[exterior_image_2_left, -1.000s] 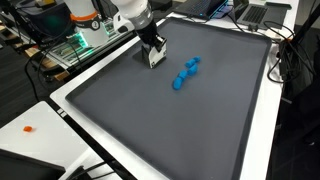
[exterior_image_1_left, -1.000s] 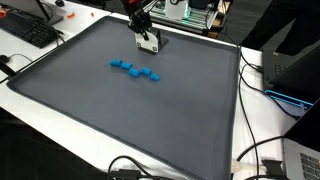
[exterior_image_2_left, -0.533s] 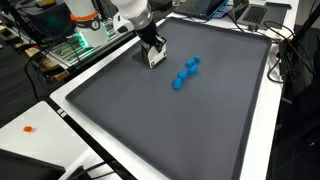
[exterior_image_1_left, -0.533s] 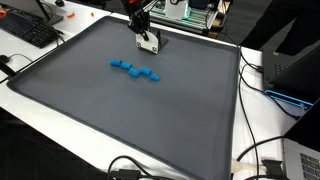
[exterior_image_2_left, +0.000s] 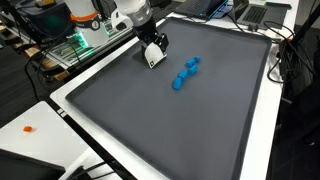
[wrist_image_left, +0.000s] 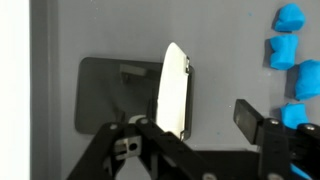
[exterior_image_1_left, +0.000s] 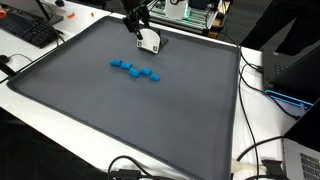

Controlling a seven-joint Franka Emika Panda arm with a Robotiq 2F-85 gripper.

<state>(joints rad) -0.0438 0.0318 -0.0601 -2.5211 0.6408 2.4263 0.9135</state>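
The gripper (exterior_image_2_left: 154,43) has let go of the white block (exterior_image_2_left: 152,57) (jaws now spread clear on either side) and has lifted slightly off it.

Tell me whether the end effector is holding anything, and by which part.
Nothing, it seems: the end effector stands open around the white piece, with a clear gap at one jaw in the wrist view.
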